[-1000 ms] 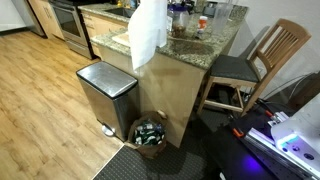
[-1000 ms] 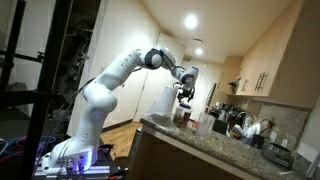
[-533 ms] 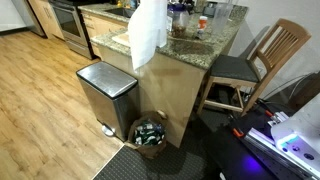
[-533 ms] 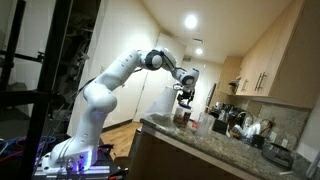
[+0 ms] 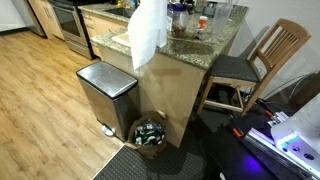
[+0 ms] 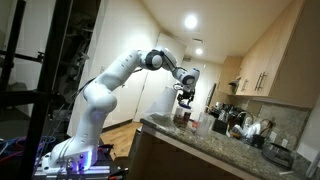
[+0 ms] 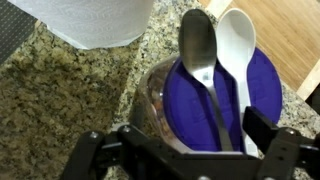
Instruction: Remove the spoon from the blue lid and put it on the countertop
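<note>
In the wrist view a round dark-blue lid (image 7: 195,105) sits on a clear jar on the speckled granite countertop (image 7: 60,95). A metal spoon (image 7: 198,50) and a white plastic spoon (image 7: 238,45) lie side by side across the lid, bowls pointing away. My gripper (image 7: 185,150) hovers just above the lid, open, fingers either side of it, holding nothing. In an exterior view the gripper (image 6: 184,97) hangs above the countertop (image 6: 200,140). The countertop also shows in an exterior view (image 5: 185,45).
A white paper towel roll (image 7: 85,20) stands next to the jar; it also shows in an exterior view (image 5: 150,30). Several jars and appliances crowd the counter (image 6: 245,125). A steel bin (image 5: 105,90), a basket (image 5: 150,135) and a wooden chair (image 5: 255,65) stand by the counter.
</note>
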Controlling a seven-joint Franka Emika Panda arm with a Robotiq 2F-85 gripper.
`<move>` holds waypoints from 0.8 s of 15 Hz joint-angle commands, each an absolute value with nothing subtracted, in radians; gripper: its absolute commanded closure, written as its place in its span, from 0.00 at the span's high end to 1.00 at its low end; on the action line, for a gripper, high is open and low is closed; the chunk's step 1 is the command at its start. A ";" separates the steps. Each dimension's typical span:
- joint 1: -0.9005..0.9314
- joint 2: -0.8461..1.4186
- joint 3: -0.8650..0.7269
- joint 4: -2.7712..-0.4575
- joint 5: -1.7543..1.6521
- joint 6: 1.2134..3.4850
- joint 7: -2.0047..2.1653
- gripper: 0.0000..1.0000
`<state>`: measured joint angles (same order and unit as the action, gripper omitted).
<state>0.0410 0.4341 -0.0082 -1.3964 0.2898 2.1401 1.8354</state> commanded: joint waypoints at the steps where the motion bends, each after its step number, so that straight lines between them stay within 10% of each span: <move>1: 0.036 0.448 0.005 -1.381 0.309 2.097 1.821 1.00; 6: 0.053 0.457 -0.004 -1.388 0.280 2.084 1.846 1.00; 12: 0.050 0.458 -0.007 -1.381 0.273 2.071 1.838 0.43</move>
